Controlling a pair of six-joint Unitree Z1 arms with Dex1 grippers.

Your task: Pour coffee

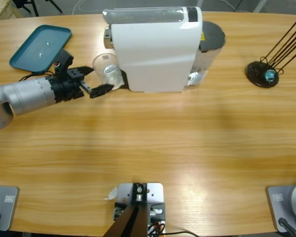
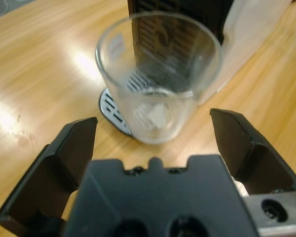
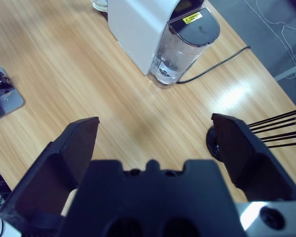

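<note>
Wooden table [image 1: 153, 148] held a white coffee machine [image 1: 155, 49] at upper centre — a glass [image 1: 107, 70] on its drip tray, coffee not discernible. Left gripper [image 1: 91, 81] spread just beside it; right gripper [image 3: 153, 148] spread too.

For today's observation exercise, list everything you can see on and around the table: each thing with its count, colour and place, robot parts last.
Coffee machine: one, white with a clear water tank, far side, middle.
Glass: one, clear, on the machine's drip tray, between the open jaws, untouched.
Tray: one, teal, far left.
Stick holder: one, black with thin rods, far right.
Table: one, wooden.
Left gripper: black, open, at the glass.
Right gripper: black, open, above bare table.
</note>
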